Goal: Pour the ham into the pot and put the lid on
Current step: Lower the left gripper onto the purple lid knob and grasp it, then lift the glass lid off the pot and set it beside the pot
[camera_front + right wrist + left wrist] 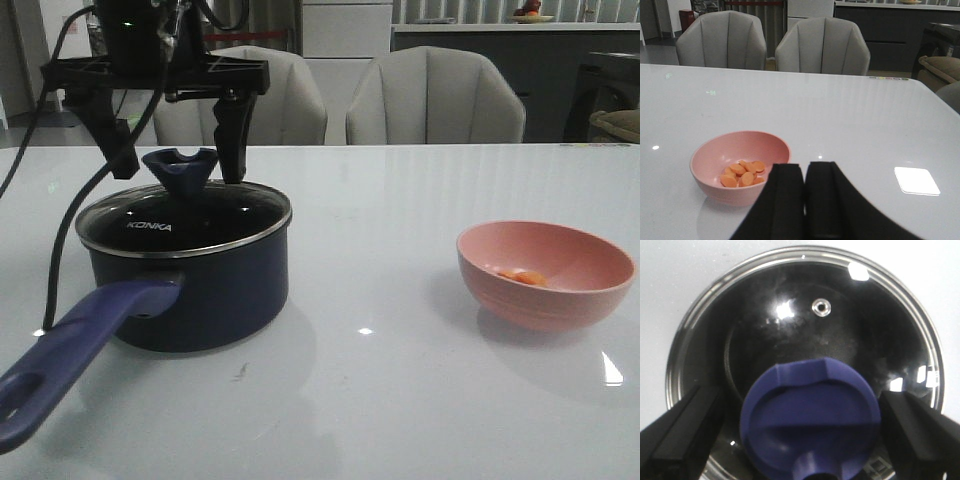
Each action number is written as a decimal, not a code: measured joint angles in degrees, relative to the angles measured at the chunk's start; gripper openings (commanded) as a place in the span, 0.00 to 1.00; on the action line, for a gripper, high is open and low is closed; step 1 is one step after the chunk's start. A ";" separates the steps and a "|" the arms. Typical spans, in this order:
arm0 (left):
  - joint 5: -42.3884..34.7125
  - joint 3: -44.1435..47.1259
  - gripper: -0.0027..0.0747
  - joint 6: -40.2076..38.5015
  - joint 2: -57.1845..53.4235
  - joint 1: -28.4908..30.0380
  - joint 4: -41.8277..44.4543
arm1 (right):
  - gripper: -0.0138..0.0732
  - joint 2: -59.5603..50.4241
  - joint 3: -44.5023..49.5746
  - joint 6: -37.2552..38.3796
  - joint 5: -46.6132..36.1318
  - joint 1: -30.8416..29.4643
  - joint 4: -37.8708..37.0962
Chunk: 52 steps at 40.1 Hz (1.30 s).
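The dark navy pot (205, 290) stands at the left of the table, its purple-blue handle (70, 355) pointing toward the front. The glass KONKA lid (190, 222) (805, 320) sits on the pot. My left gripper (181, 165) (800, 435) hangs open straddling the blue knob (180, 170) (810, 412), one black finger on each side. The ham (522, 275) (742, 174), orange slices, lies in the pink bowl (545, 290) (735, 150) at the right. My right gripper (805, 172) is shut and empty, close beside the bowl; it is out of the front view.
Two grey chairs (435, 100) stand behind the table's far edge. A black cable (75, 215) hangs from the left arm down past the pot. Bare white tabletop (380, 350) lies between pot and bowl.
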 measured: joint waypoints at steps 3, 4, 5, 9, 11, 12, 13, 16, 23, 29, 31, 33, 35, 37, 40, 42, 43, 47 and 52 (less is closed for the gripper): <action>-0.48 0.00 0.84 0.00 0.48 0.00 0.00 | 0.33 0.00 0.00 0.00 0.00 0.00 0.00; -0.58 0.00 0.82 0.00 0.60 0.00 -0.11 | 0.33 0.00 0.00 0.00 0.00 0.00 0.00; -0.74 0.00 0.79 0.00 0.61 0.00 -0.11 | 0.33 0.00 0.00 0.00 0.00 0.00 0.00; -1.22 0.00 0.63 0.00 0.97 0.00 -0.24 | 0.33 0.00 0.00 0.00 0.00 0.00 0.00; -1.22 0.00 0.54 0.00 0.97 0.00 -0.49 | 0.33 0.00 0.00 0.00 0.00 0.00 0.00; -1.32 0.00 0.50 0.00 0.97 0.00 -0.62 | 0.33 0.00 0.00 0.00 0.00 0.00 0.00; -1.32 0.00 0.46 0.00 0.97 0.00 -0.62 | 0.33 0.00 0.00 0.00 0.00 0.00 0.00; -1.20 -0.09 0.40 0.00 0.97 0.00 -0.62 | 0.33 0.00 0.00 0.00 0.00 0.00 0.00; -1.20 -0.09 0.38 0.00 0.97 0.00 -0.74 | 0.33 0.00 0.00 0.00 0.00 0.00 0.00; -0.69 -0.62 0.38 0.00 0.97 0.00 -0.74 | 0.33 0.00 0.00 0.00 0.00 0.00 0.00; -0.06 -1.08 0.38 -0.12 1.21 0.00 -0.74 | 0.33 0.00 0.00 0.00 0.00 0.00 0.00; 1.00 -1.94 0.38 -0.12 1.31 0.00 -0.53 | 0.33 0.00 0.00 0.00 0.00 0.00 0.00; 1.70 -2.88 0.38 -0.12 1.40 0.00 -0.28 | 0.33 0.00 0.00 0.00 0.00 0.00 0.00; 2.21 -4.19 0.38 -0.12 1.43 0.00 -0.19 | 0.33 0.00 0.00 0.00 0.00 0.00 0.00; 2.54 -5.77 0.37 0.25 1.43 0.00 -0.19 | 0.33 0.00 0.00 0.00 0.00 0.00 0.00; 2.53 -6.57 0.37 0.51 1.43 0.00 -0.19 | 0.33 0.00 0.00 0.00 0.00 0.00 0.00; 2.53 -6.76 0.37 0.51 1.30 0.00 -0.19 | 0.33 0.00 0.00 0.00 0.00 0.00 0.00; 2.63 -7.10 0.37 1.08 0.41 0.22 0.09 | 0.33 0.00 0.00 0.00 0.00 0.00 0.00; 2.73 -6.82 0.37 5.07 -1.84 1.74 2.09 | 0.33 0.00 0.00 0.00 0.00 0.00 0.00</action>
